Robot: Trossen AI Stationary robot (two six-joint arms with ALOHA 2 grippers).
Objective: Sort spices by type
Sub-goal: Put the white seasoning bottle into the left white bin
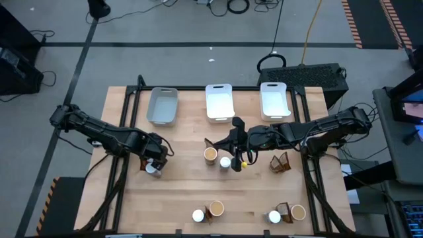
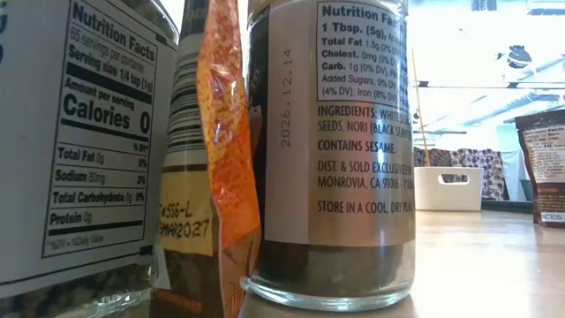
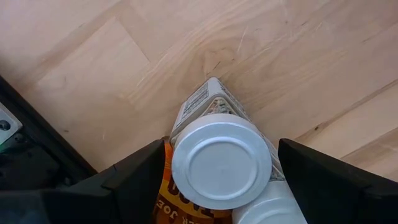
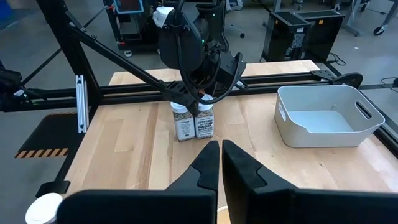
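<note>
The left gripper (image 1: 156, 165) was seen low over a white-capped jar (image 3: 221, 163) at the worktop's (image 1: 178, 198) left side, its fingers (image 3: 134, 180) spread to either side of the cap and not yet pinching it. A second jar stood touching the first. The right gripper (image 1: 236, 142) hung mid-worktop over a tan-topped tub (image 1: 210, 155), fingers (image 4: 208, 163) nearly pressed together and holding nothing. The step in hand was judged to be gathering jars; closing on one cap cleanly would be called for next.
</note>
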